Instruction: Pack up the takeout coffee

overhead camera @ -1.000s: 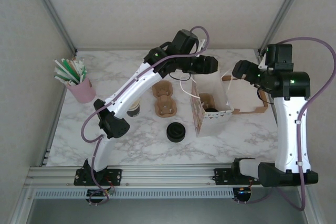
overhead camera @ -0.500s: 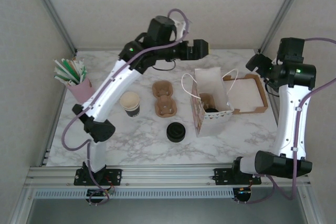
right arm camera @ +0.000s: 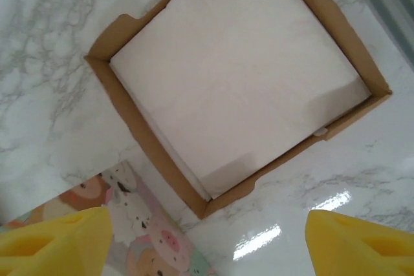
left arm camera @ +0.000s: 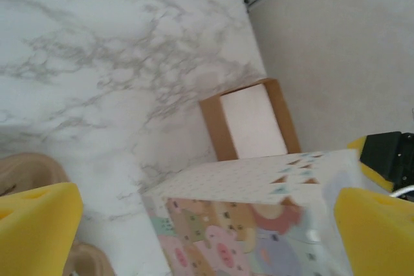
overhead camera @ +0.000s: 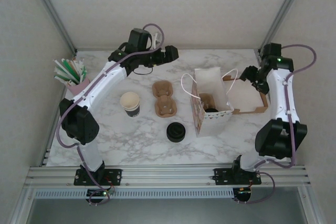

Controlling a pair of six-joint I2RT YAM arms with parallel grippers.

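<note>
The coffee [overhead camera: 211, 109] sits down in the bag [overhead camera: 209, 80], its black lid peeking out. The left hand [overhead camera: 171, 54] and the right hand [overhead camera: 249, 73] are both spread wide and hold nothing. I think the cup is light, squashy and could spill, so take it softly round its side, under the lid, and keep it straight up.

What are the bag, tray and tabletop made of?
Bag: looks like matte paper, printed with cartoon animals, with thin cord handles.
Tray: brown cardboard, matte, with folded walls.
Tabletop: glossy marble pattern with glare spots; whether it is stone or laminate, I cannot tell.
</note>
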